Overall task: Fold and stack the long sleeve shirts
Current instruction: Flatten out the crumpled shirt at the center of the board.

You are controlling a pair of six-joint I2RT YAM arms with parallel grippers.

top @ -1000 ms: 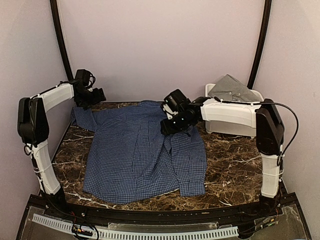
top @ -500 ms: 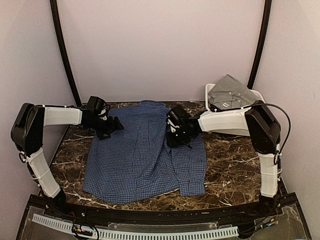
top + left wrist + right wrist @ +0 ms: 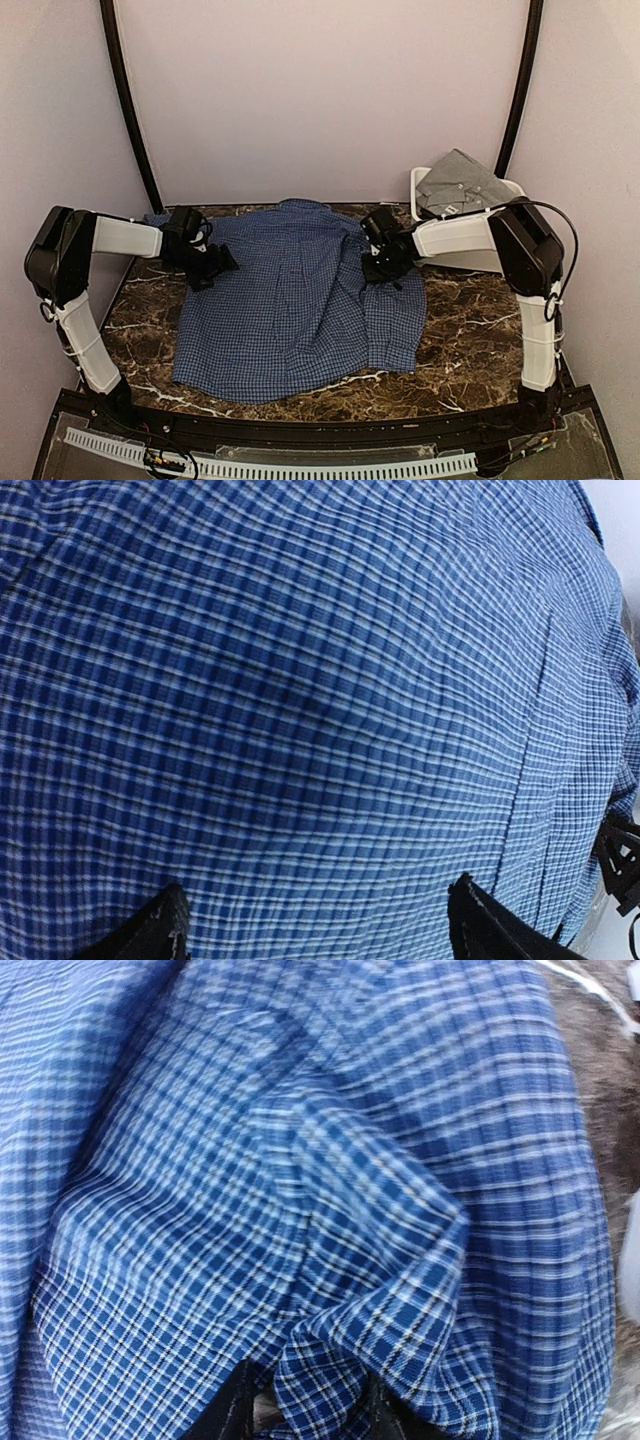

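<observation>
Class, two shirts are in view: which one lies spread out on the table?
The navy-blue checked shirt, spread across the marble table; the plain grey shirt sits in the white bin.

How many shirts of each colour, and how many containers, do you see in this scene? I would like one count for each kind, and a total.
Blue checked shirt: 1
Grey shirt: 1
White bin: 1
Total: 3
</observation>
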